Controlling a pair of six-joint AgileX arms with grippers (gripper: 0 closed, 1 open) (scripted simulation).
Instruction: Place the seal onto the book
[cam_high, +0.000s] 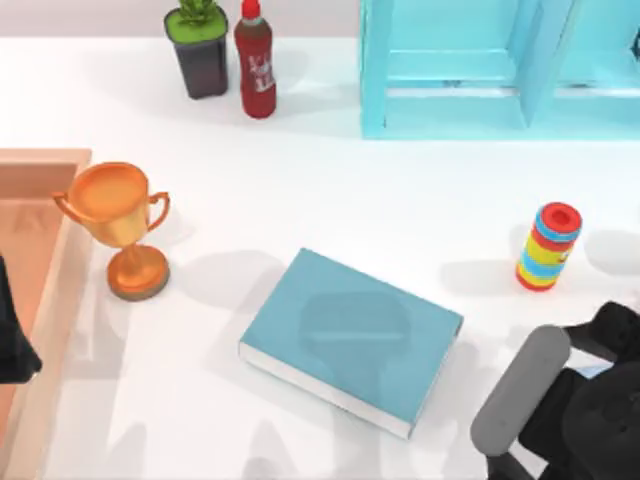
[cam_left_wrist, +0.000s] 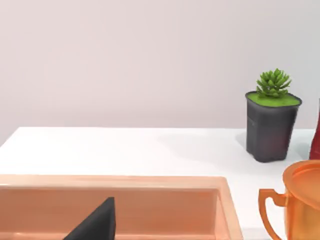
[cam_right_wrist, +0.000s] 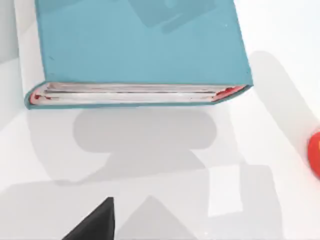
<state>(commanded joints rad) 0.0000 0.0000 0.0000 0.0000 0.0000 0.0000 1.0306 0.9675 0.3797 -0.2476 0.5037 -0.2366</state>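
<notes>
From above, the large flat teal-blue hardcover book (cam_high: 352, 338) lies skewed just below table centre, cover bare, white page edges facing seven o'clock, and the right arm (cam_high: 560, 400) sits at its four o'clock. The right wrist view has the book's page edge facing the camera, red at both corners; whether the right gripper is apart or together, I cannot tell. The left wrist view looks over the orange tray (cam_left_wrist: 115, 200), with the left arm (cam_high: 12, 340) parked at nine o'clock, its grip unreadable too.

An orange trophy (cam_high: 118, 225) stands left, a striped cylinder (cam_high: 548, 246) right, plant (cam_high: 200, 45) and bottle (cam_high: 256, 60) behind.

the orange-gold trophy cup (cam_left_wrist: 300, 202) and dark red bottle (cam_left_wrist: 315, 142) are cut off at the left wrist view's edge; the teal-blue hardcover book (cam_right_wrist: 140, 42) runs past the right wrist view's edge.
</notes>
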